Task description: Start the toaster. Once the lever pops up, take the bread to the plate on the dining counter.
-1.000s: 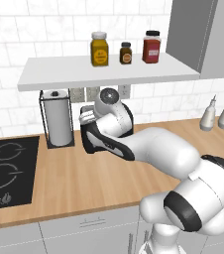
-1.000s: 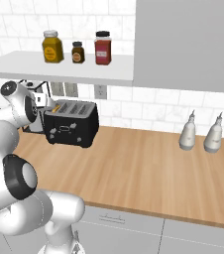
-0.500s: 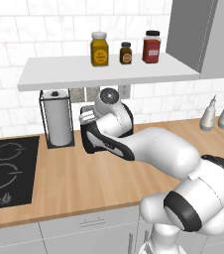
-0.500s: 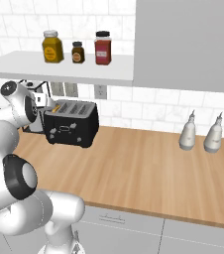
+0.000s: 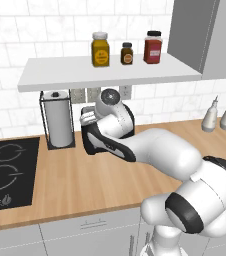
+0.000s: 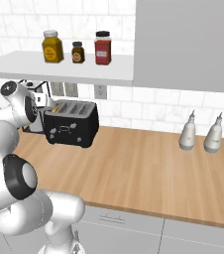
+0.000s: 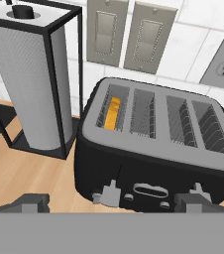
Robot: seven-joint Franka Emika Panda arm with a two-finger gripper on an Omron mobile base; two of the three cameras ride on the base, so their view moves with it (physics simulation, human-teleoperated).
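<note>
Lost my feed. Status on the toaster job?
Gripper open, empty, facing toaster front. Bread down in leftmost slot. Paper-towel roll beside toaster, not blocking.

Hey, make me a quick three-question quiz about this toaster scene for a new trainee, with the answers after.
1. True or false: the bread sits in the toaster's end slot nearest the paper-towel roll.
2. How many jars stand on the shelf?
3. The gripper is: A) shut on the bread, B) open in front of the toaster, C) shut on a bottle.

Key: 1 true. 2 three. 3 B.
</note>
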